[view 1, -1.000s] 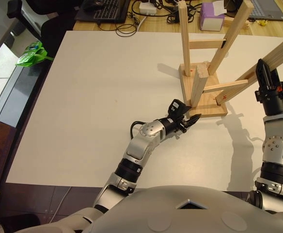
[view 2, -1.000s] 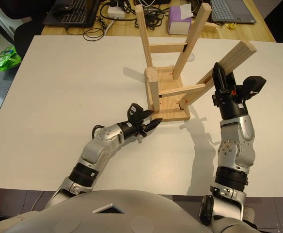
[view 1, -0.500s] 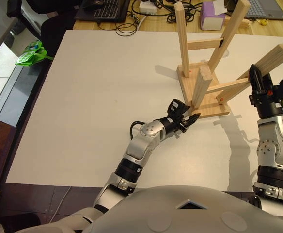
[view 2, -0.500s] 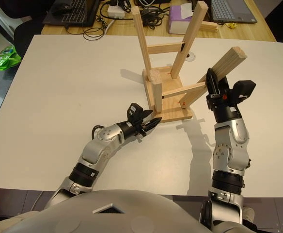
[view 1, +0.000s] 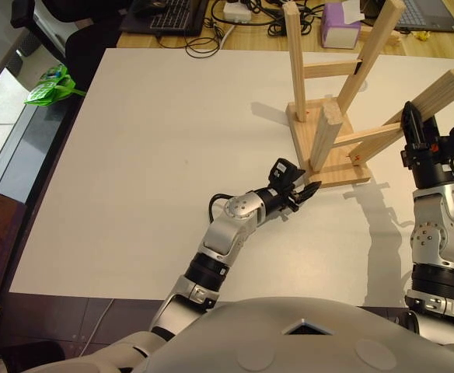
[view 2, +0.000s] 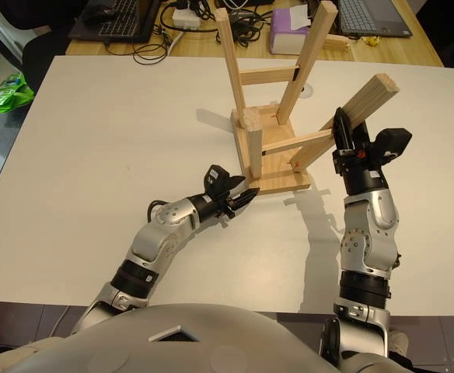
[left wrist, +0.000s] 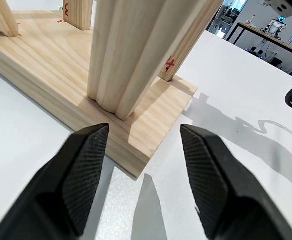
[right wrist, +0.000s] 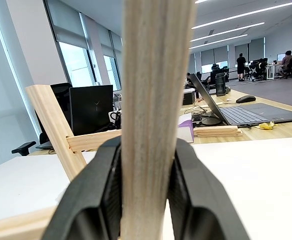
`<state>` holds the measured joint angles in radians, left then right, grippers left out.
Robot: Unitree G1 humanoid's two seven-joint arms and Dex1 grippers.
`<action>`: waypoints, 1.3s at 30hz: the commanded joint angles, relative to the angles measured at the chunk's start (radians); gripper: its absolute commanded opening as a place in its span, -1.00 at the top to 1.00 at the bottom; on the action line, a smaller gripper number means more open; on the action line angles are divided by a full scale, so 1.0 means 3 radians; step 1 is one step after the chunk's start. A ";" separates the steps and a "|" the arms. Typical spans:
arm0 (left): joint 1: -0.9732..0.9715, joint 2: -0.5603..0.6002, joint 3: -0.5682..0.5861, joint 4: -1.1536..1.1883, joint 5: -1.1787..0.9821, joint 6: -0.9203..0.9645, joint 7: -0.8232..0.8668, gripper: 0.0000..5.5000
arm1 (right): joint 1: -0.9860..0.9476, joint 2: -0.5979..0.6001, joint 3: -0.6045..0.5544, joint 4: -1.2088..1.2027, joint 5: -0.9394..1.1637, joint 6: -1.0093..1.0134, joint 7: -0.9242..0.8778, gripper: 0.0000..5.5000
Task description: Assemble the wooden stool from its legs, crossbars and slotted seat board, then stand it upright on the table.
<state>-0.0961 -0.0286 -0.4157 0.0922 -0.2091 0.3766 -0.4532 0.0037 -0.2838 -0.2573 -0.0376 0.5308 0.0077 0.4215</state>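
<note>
**Inverted stool on table: right pincer clamped on a leg, left pincer open at the seat board**

Stool point(view 1: 328, 116): upside down on the white table point(view 1: 172, 155), toward its far right part. The seat board point(view 1: 340, 171) is lowest and four legs point upward. Whether the board lies fully flat on the table, I cannot tell.

Crossbars: one crossbar point(view 1: 330, 70) joins the two far legs. A second crossbar point(view 1: 367, 137) runs between the two near ones.

Right gripper point(view 1: 410, 116): closed on the outer near leg point(right wrist: 153, 75), which leans away to the robot's right. Both black fingers point(right wrist: 98, 195) press the sides of the leg, below its free end.

Left gripper point(view 1: 311, 190): low over the table, aimed at the near corner of the seat board. It is about half open and holds nothing. Its textured pads point(left wrist: 83, 175) flank the board's corner. Whether they touch the wood cannot be told.

Markings: red pen marks sit at the feet of the legs, where they meet the board. One mark point(left wrist: 169, 64) looks like a plus sign. Another red scribble point(left wrist: 66, 9) sits on a farther leg, too cut off to make out.

Background: a purple box point(view 1: 340, 25) sits on the wooden desk beyond the table. An open laptop point(right wrist: 236, 112) is also there.
</note>
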 commanded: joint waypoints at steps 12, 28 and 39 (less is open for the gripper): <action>-0.0096 -0.0151 0.0017 0.0131 -0.0007 -0.0080 -0.0002 0.03 | 0.0062 -0.0040 0.0032 -0.0095 0.0007 0.0325 0.0048 0.03; -0.0102 -0.0159 0.0043 0.0188 -0.0017 -0.0100 -0.0030 0.03 | 0.0038 -0.0066 0.0126 -0.0558 0.0127 0.0579 0.0176 0.03; -0.0085 -0.0164 0.0032 0.0162 -0.0004 -0.0081 -0.0018 0.03 | 0.0199 -0.0273 0.0249 -0.0511 0.0161 0.0808 0.0391 0.03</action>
<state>-0.1192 -0.0304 -0.3916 0.1352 -0.2095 0.3339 -0.4573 0.0463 -0.3779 -0.1890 -0.1951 0.5106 0.1580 0.5205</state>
